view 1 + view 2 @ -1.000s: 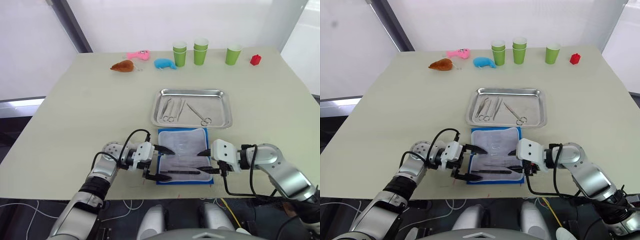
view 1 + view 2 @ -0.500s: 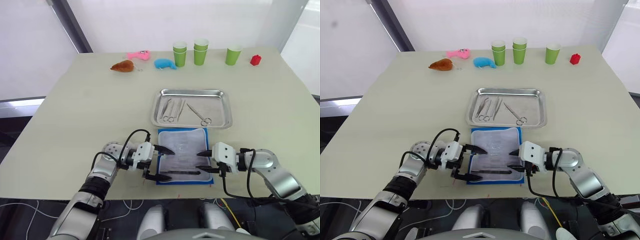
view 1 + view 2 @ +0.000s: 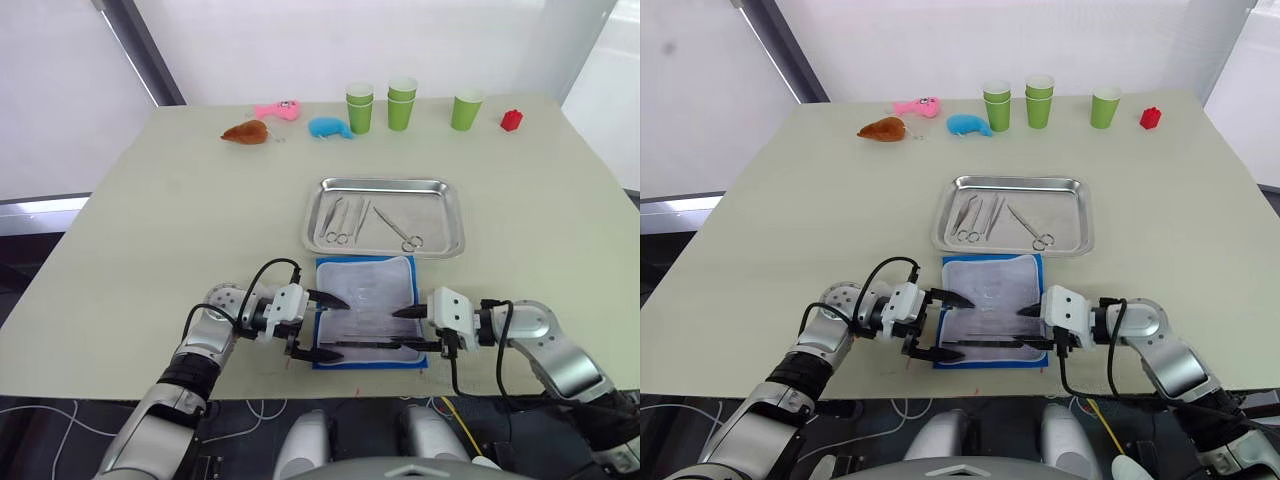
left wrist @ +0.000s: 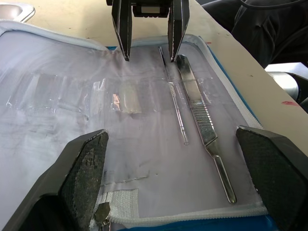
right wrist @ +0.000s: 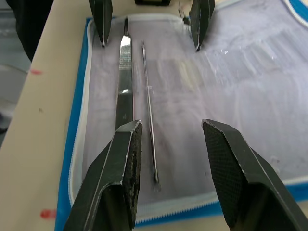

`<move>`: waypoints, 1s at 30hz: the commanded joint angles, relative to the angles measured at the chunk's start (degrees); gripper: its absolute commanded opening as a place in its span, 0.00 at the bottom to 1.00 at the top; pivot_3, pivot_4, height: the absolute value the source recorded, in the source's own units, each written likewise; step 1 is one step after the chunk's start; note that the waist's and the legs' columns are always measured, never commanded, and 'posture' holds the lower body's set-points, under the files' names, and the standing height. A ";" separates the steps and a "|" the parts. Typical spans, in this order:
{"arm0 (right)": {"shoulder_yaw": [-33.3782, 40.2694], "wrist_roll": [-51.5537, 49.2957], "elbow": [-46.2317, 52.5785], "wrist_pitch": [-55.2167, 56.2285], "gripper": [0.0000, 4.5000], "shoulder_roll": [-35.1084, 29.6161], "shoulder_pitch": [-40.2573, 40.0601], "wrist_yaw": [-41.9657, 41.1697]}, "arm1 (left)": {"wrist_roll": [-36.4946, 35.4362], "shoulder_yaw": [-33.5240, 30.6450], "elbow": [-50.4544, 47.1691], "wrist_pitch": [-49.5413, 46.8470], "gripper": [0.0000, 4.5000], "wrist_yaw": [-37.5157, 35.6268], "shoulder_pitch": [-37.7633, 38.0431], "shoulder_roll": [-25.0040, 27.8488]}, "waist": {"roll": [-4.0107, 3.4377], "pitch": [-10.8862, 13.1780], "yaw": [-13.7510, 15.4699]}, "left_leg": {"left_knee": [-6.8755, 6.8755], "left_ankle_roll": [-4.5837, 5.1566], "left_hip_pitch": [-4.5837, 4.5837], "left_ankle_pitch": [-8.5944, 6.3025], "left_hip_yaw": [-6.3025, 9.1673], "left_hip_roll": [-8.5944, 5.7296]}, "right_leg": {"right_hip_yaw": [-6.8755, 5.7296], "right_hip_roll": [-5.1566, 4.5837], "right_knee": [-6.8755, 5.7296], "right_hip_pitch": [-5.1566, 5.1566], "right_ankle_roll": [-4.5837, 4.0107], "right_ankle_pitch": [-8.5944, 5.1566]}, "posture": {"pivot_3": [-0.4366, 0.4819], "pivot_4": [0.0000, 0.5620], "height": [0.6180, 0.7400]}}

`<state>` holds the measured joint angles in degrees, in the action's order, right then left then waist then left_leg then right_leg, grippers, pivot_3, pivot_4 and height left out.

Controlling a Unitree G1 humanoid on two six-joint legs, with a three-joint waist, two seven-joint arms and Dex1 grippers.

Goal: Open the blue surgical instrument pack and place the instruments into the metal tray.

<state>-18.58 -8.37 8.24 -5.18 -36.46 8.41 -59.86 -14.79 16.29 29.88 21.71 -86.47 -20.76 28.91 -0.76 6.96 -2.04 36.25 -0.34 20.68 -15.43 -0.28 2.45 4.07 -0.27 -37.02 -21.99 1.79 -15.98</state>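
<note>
The blue surgical instrument pack (image 3: 366, 312) lies open on the table (image 3: 150, 220), just in front of the metal tray (image 3: 384, 217). Some instruments (image 3: 340, 220) are already in the tray. A flat scalpel handle (image 5: 124, 82) and a thin probe (image 5: 149, 103) are left in the pack. The right end effector (image 3: 412, 329) is partly open, holding nothing. The left end effector (image 3: 320, 326) is spread wide. I think the right one should come down slowly, pinch the thin probe in the middle, and lift it straight up.
</note>
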 commanded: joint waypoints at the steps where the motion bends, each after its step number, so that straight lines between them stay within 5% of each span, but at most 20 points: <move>1: 0.66 1.56 -1.20 1.93 0.46 -0.27 0.77 0.39 | 7.13 4.75 6.99 -3.07 1.00 1.23 4.58 -0.36 | 0.00 0.00 -0.01 | 0.00 0.00 0.00 0.00 -0.01 0.00 | 0.00 0.00 0.00 0.00 0.00 0.00 | 0.48 0.27 1.00; 10: -2.67 3.99 -4.93 2.09 0.46 -0.79 0.51 -1.67 | 7.13 4.68 6.54 -3.14 1.00 1.35 4.85 -0.14 | 0.01 -0.01 -0.06 | 0.00 0.00 -0.09 0.00 0.01 0.00 | 0.00 0.01 0.00 0.13 0.00 0.00 | 0.48 0.27 1.00; 15: -3.04 4.30 -5.28 1.28 0.02 -1.19 -0.02 -2.24 | 7.11 4.63 6.51 -3.15 1.00 1.39 4.89 -0.07 | 0.03 -0.02 -0.17 | 0.00 0.00 -0.11 0.00 0.04 0.02 | -0.02 0.01 0.01 0.16 0.00 0.00 | 0.48 0.27 1.00; 16: -3.07 4.38 -5.31 1.26 0.01 -1.35 -0.12 -2.34 | 7.11 4.63 6.54 -3.13 1.00 1.40 4.87 -0.07 | 0.03 -0.02 -0.18 | 0.00 0.00 -0.12 0.00 0.05 0.02 | -0.02 0.01 0.01 0.17 0.00 0.00 | 0.48 0.27 1.00; 30: -2.64 3.19 1.72 -2.61 0.01 -0.36 1.87 -1.42 | 7.02 4.70 6.29 -3.26 1.00 1.49 5.04 -0.23 | 0.03 -0.02 -0.18 | 0.00 0.00 -0.15 0.00 0.09 0.04 | -0.04 0.00 0.04 0.24 -0.01 0.00 | 0.48 0.27 1.00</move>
<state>-20.29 -6.62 8.39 -5.57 -36.79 9.54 -61.78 -14.64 16.29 29.88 21.55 -86.25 -20.69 29.06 -0.73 6.94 -2.22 36.25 -0.34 20.53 -15.43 -0.18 2.49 4.02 -0.27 -36.98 -21.75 1.79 -15.98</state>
